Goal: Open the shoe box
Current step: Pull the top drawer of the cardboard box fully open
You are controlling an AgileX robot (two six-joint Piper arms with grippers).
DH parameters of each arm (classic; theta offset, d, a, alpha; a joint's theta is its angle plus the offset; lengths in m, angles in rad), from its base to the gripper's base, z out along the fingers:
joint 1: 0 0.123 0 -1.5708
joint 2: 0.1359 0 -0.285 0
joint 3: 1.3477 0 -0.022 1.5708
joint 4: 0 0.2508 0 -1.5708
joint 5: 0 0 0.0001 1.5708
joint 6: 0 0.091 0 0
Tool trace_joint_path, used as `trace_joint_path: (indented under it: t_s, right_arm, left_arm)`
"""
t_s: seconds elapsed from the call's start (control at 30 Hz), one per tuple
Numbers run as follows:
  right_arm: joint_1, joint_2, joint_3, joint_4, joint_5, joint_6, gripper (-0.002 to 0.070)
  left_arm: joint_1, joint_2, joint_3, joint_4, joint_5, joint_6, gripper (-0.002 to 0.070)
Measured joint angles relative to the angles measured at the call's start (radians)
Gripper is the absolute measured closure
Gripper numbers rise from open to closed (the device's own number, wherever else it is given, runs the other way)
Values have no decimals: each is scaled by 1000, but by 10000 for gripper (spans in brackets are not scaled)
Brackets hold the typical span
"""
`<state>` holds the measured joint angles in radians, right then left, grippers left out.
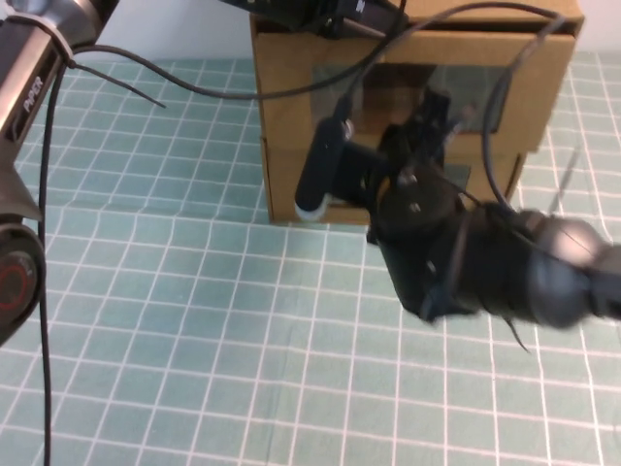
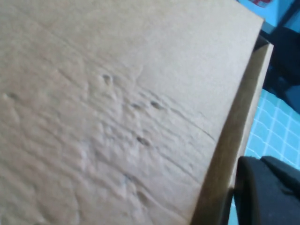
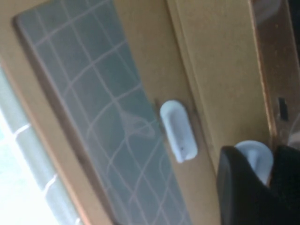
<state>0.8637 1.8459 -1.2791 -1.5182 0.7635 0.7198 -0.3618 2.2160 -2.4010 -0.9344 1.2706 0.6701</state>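
The shoe box is set at the far edge of the table, approx. centre, w/ its front turned toward the robot. It is made of plain brown cardboard, rectangular and matte. Its front is crossed by a horizontal seam. In the left wrist view the top face is seen close up: a slightly rough surface w/ small dents and faint creases.

A clear plastic window is set into the front panel. It is glossy, and the grid of the cloth is mirrored in it. A second dark glossy strip is seen further along the front. Only a dim brown interior is made out behind the upper window in the high view; contents can't be told.

Two small white pull tabs, rounded and smooth, are fixed to the cardboard between the windows. One white tab is left free. The other, the gripped tab, is pinched between the dark fingers of the right gripper, which is held against the box front.

The left gripper is placed at the top of the box, beside its edge; open or closed can't be told.

The table is covered by a teal cloth w/ a white grid. Black cables are draped over the arms.
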Motion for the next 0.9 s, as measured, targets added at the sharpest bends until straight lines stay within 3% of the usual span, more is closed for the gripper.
trace_joint_path:
  t_s: [0.23,0.43,0.9]
  right_arm:
    - [150,-138,174,110,54,46,559]
    - [266,-156,202,210,109,59,560]
    - [364,-158,203,302,187,61,559]
  left_arm:
    - [0,-3,0,-8,5,-10,682]
    - [2,-3,0,-9,5,-14,683]
    - [2,-3,0,-9,5,-17,683]
